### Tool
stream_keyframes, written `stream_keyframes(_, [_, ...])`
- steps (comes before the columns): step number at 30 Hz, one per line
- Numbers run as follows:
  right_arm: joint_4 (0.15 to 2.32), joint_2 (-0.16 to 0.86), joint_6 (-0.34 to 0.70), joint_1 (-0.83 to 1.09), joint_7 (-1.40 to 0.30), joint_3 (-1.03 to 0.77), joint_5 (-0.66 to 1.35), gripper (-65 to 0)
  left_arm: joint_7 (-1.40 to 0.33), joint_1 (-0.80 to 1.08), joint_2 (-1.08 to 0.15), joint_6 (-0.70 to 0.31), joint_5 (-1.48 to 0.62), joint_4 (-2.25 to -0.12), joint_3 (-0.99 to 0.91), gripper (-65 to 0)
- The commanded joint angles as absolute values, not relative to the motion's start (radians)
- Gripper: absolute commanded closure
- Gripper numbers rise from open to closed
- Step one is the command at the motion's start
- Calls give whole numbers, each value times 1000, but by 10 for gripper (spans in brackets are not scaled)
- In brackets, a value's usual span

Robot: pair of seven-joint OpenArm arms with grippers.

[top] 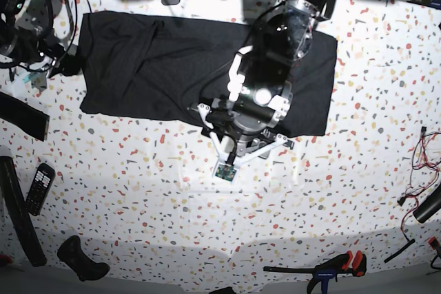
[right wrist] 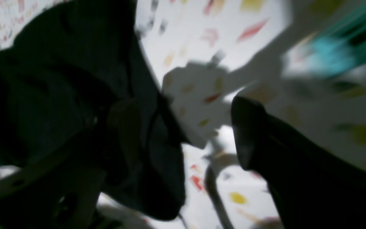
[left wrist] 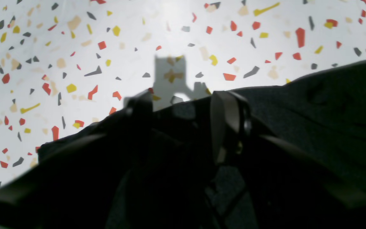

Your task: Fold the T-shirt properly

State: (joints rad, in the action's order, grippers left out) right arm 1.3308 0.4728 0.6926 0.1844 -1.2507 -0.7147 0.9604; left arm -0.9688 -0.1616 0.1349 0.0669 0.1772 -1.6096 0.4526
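Observation:
The T-shirt [top: 158, 67] lies spread flat, dark side up, across the back of the speckled table [top: 207, 211]; no print shows. My left gripper [left wrist: 183, 108] is at the shirt's front edge near its middle. Its fingers [left wrist: 229, 121] are apart, with dark fabric [left wrist: 313, 121] between and under them. In the base view the left arm [top: 258, 94] partly covers the gripper. My right gripper [right wrist: 183, 130] is open in a blurred view, with the shirt's end below its left finger [right wrist: 122, 133]. The right arm [top: 17, 25] stands at the shirt's left end.
A remote [top: 40, 187], a long black strap [top: 19, 218], a black strip [top: 24, 116] and a black handle-shaped object [top: 83, 259] lie at the left. A clamp [top: 337, 266] lies at the front right. Cables [top: 422, 149] lie at the right edge.

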Motion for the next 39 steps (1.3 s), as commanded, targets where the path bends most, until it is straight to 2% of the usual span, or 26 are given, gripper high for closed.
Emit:
stream_keyframes(1, [1322, 493, 698, 171, -1267, -720, 1015, -430, -949, -180, 146, 66, 183, -1628, 453, -279])
stream_keyframes(7, [1293, 485, 698, 163, -1280, -719, 1082, -430, -961, -180, 146, 65, 184, -1628, 453, -279])
stream_keyframes(10, [1293, 474, 698, 163, -1280, -710, 1083, -430, -962, -157, 146, -17, 265, -1646, 469, -279])
stream_keyframes(12, [1293, 468, 698, 163, -1277, -681, 1090, -430, -949, -113, 144, -61, 374, -1692, 498, -279])
stream_keyframes(18, [1293, 468, 698, 160, -1240, -506, 1105, -430, -951, 2, 28, -60, 393, -1952, 645, -279])
stream_keyframes(21, [1293, 468, 698, 160, -1220, -439, 1105, -430, -952, 53, -46, -43, 426, -2030, 654, -279])
stream_keyframes(28, [1293, 468, 698, 160, -1220, -375, 1111, -422, -946, 158, -245, 89, 426, -2034, 642, -279])
stream_keyframes(30, [1293, 472, 698, 160, -1220, -382, 1111, -350, -920, 184, -286, 112, 410, -2034, 642, -279])
stream_keyframes(35, [1293, 479, 698, 139, -1221, -469, 1112, 0, -890, 200, -333, 125, 380, -2030, 642, -279])
stream_keyframes(39, [1293, 480, 698, 97, -1221, -585, 1111, 0, -823, 199, -333, 124, 360, -2000, 642, -279])
